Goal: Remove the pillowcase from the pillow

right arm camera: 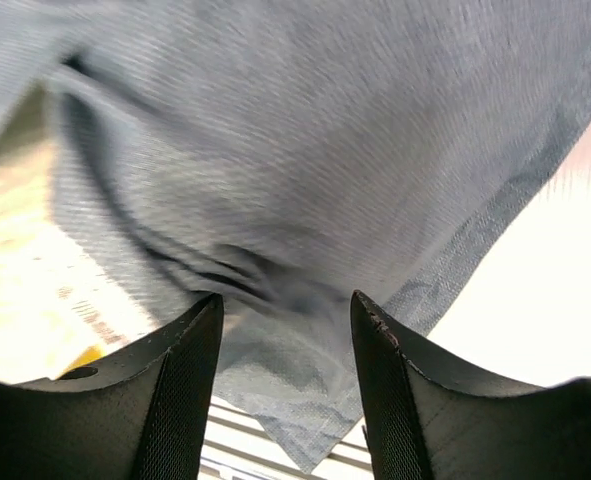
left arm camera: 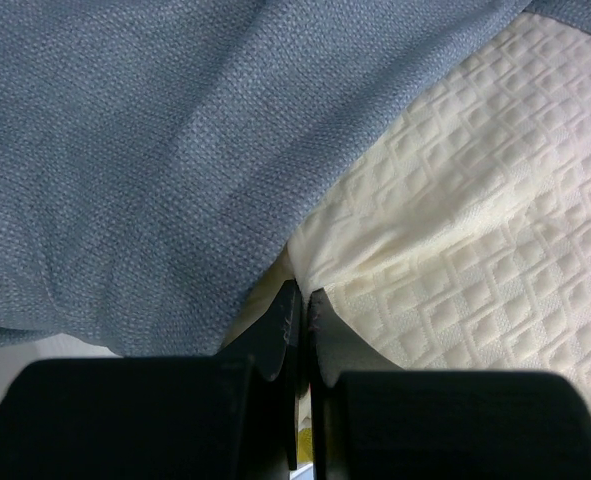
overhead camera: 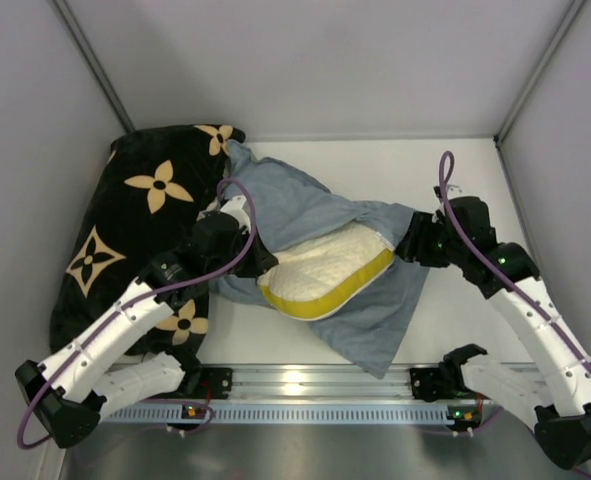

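The pillowcase [overhead camera: 305, 205] lies inside out, plain blue-grey, draped over the pillow [overhead camera: 327, 262], whose cream textured face and yellow band show at its near opening. My left gripper [overhead camera: 258, 262] is at the pillow's left end. In the left wrist view it [left arm camera: 301, 290] is shut on a pinched fold of the cream pillow [left arm camera: 475, 230], with the pillowcase [left arm camera: 145, 150] lying over it. My right gripper [overhead camera: 407, 245] is at the pillowcase's right side. In the right wrist view it [right arm camera: 285, 300] is open, with blue-grey pillowcase fabric [right arm camera: 305, 150] close in front of the jaws.
A black cushion with tan flower motifs [overhead camera: 145, 200] fills the left side of the table, under my left arm. A metal rail [overhead camera: 305, 385] runs along the near edge. Grey walls close in the back and sides.
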Controlling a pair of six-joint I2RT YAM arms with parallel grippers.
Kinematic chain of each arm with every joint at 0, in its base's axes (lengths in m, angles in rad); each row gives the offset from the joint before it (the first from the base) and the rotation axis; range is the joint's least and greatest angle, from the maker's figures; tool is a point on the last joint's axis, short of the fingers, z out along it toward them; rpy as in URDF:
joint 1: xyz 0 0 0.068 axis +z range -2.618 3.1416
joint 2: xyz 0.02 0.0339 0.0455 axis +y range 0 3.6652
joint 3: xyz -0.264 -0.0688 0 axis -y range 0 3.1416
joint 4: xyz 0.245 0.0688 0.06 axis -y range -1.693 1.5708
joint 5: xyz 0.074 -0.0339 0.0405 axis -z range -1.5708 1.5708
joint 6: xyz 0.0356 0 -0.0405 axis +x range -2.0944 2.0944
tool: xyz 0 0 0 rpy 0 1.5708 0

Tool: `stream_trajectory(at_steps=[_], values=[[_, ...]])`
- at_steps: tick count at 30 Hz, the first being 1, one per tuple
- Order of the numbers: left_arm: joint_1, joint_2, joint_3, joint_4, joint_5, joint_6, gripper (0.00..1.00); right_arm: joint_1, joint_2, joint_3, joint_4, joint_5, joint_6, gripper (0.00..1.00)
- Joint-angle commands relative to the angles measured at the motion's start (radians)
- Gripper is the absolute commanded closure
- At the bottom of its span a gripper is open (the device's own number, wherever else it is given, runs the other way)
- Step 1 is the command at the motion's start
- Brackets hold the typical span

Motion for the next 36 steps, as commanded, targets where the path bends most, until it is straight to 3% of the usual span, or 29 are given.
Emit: stream_trajectory(at_steps=[1, 7, 13, 21, 24, 25, 28, 36], values=[[0.010, -0.031, -0.005, 0.036, -0.019, 0.022, 1.00, 0.006, -0.024, 0.073, -0.001, -0.052, -0.025, 0.49], [0.010, -0.025, -0.011, 0.036, -0.015, 0.024, 1.00, 0.019, -0.064, 0.056, 0.036, -0.086, -0.048, 0.49], [0.010, -0.029, -0.013, 0.036, -0.010, 0.022, 1.00, 0.063, 0.026, 0.029, 0.103, -0.128, -0.048, 0.48], [0.010, -0.032, -0.008, 0.034, 0.034, 0.022, 1.00, 0.158, 0.080, -0.048, 0.155, 0.005, -0.013, 0.47], [0.008, -0.043, -0.010, 0.034, 0.036, 0.019, 1.00, 0.164, 0.118, -0.073, 0.126, 0.177, 0.037, 0.60], [0.010, -0.051, -0.007, 0.034, 0.033, 0.017, 1.00, 0.163, 0.126, -0.079, 0.122, 0.226, 0.054, 0.78], [0.010, -0.072, 0.019, 0.007, 0.024, 0.017, 1.00, 0.161, 0.165, -0.100, 0.103, 0.383, 0.103, 1.00], [0.010, -0.129, 0.208, -0.163, -0.131, 0.040, 1.00, 0.126, 0.188, -0.140, 0.097, 0.553, 0.176, 1.00]])
